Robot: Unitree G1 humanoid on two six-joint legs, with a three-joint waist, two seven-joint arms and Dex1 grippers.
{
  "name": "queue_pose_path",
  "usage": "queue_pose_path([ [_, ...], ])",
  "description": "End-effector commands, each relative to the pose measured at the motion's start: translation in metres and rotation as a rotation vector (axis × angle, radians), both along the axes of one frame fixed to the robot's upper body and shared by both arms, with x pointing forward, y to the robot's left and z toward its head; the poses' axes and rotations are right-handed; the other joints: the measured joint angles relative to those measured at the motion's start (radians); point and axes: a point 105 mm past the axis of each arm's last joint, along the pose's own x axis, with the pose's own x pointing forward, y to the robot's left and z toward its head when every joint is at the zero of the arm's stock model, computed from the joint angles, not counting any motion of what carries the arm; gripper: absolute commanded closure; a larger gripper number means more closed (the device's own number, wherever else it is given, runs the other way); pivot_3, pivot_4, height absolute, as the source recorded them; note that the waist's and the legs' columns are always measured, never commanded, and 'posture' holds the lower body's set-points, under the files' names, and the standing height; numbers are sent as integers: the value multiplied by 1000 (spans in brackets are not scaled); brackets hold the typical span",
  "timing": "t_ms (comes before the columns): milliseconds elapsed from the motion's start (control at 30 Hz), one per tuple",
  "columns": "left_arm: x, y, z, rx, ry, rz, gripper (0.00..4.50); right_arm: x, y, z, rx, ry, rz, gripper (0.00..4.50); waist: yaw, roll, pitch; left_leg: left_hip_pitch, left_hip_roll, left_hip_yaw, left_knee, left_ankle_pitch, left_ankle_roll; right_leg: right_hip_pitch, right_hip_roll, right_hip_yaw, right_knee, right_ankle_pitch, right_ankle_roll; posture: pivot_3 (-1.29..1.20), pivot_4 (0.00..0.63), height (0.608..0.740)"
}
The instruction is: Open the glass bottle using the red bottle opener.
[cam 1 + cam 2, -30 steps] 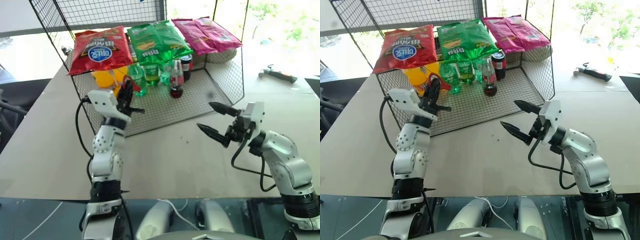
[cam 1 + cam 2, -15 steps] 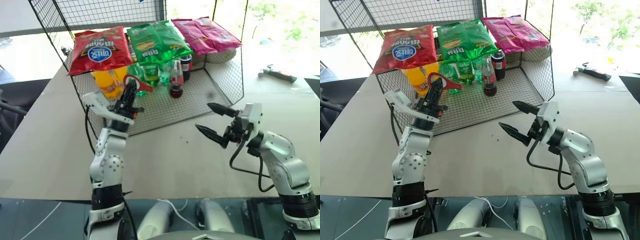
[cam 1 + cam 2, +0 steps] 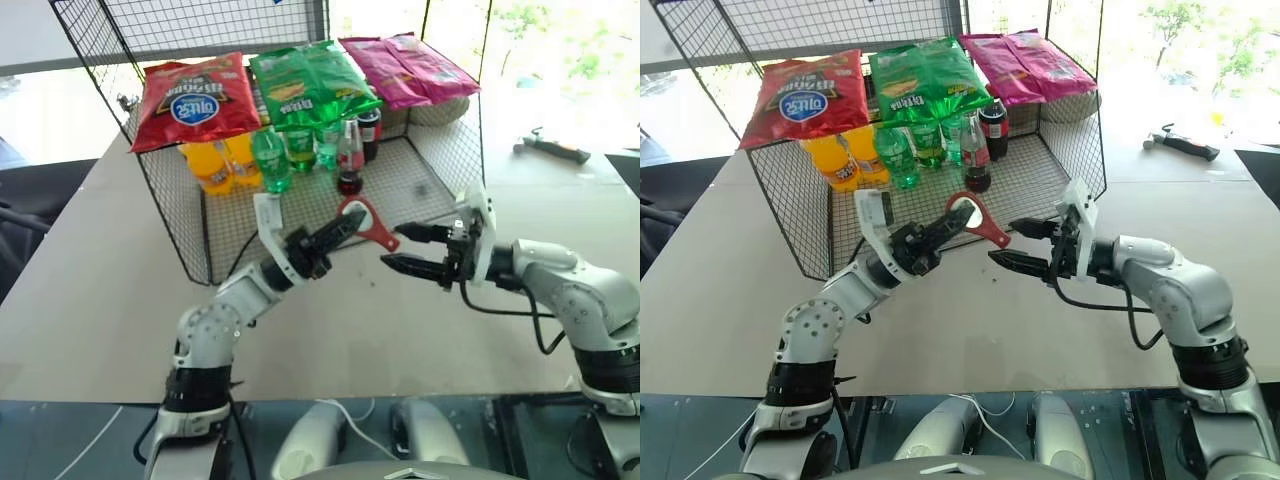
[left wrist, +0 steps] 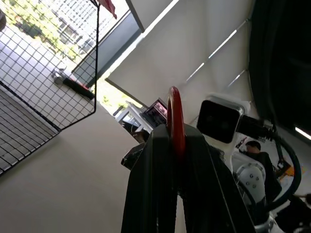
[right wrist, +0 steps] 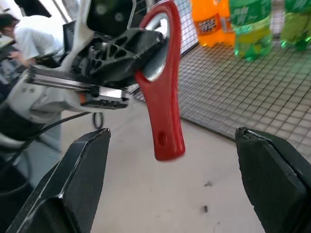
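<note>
While your left pincer (image 3: 343, 224) was clamped on the red bottle opener (image 3: 368, 224) at its ring head, handle free mid-air — right pincer (image 3: 405, 248) gaped empty beside it. Opener looked stiff, light, slick; take the handle. Glass bottle (image 3: 350, 158) stood in the wire rack (image 3: 455, 165) — fragile.

Beige table (image 3: 90, 270), wire mesh rack (image 3: 445, 170) on it; bright daylight behind.
</note>
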Motion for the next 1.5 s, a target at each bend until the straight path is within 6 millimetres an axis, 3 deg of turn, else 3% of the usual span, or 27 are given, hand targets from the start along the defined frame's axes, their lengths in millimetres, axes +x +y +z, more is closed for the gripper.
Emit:
queue_pose_path([
  [33, 3, -6, 7, 6, -54, -53, 4420, -23, 9, 14, 14, 51, 188, 367, -3, 0, 0, 0, 0, 0, 0, 0, 0, 0, 0, 0, -1, 0, 0, 0, 150, 735],
  [233, 7, -9, 6, 5, -63, -57, 4420, -36, 16, 15, 1, 99, 272, 367, -8, 0, 0, -4, 0, -1, -1, -2, 3, -2, 0, 0, -6, 0, 0, 0, 150, 735],
  [400, 8, -8, 3, 2, -62, -44, 4420, -37, 21, 11, -15, 114, 280, 367, -8, 0, 0, -18, 0, 1, 1, -1, 3, -17, 0, 1, -3, 1, 0, 0, 150, 735],
  [733, 7, -13, 8, -32, -71, -48, 4420, -28, 27, -1, -41, 131, 241, 367, -8, 0, 0, -17, 0, 3, 2, -1, 3, -17, -1, 3, -1, 1, 0, 0, 150, 735],
  [933, 7, -12, 8, -36, -74, -38, 4420, -26, 33, 3, -18, 132, 246, 367, -8, 0, 0, -17, 0, 4, 2, -1, 3, -17, -1, 3, 0, 1, 0, 0, 150, 735],
  [1100, 7, -12, 7, -34, -76, -33, 4500, -21, 34, 4, -8, 131, 228, 1896, -8, 0, 0, -17, 0, 5, 3, -1, 3, -17, -1, 5, 2, 1, 0, 0, 150, 735],
  [1133, 7, -12, 7, -35, -75, -32, 4500, -21, 34, 4, -7, 132, 226, 2525, -8, 0, 0, -17, 0, 6, 3, -1, 3, -18, -1, 5, 2, 1, 0, 0, 150, 735],
  [1200, 7, -12, 7, -40, -73, -28, 4500, -20, 34, 4, -6, 133, 222, 3243, -8, 0, 0, -17, 0, 6, 3, -1, 3, -18, -1, 5, 2, 1, 0, 0, 150, 735],
  [1267, 7, -11, 8, -53, -62, -23, 4500, -20, 33, 3, -6, 134, 220, 4257, -8, 0, -1, -17, 0, 6, 3, -1, 3, -18, -1, 6, 3, 1, 0, 0, 150, 735],
  [1300, 7, -10, 8, -57, -59, -23, 4500, -19, 32, 3, -3, 136, 217, 4433, -8, 0, -1, -17, 0, 7, 3, -1, 3, -18, 0, 6, 3, 1, 0, 0, 150, 735],
  [1500, 5, -8, 6, -62, -45, -22, 4500, -17, 30, 4, 23, 144, 196, 4433, -9, -1, -1, -17, 0, 8, 3, -1, 3, -19, 0, 7, 4, 1, 0, 0, 150, 735],
])
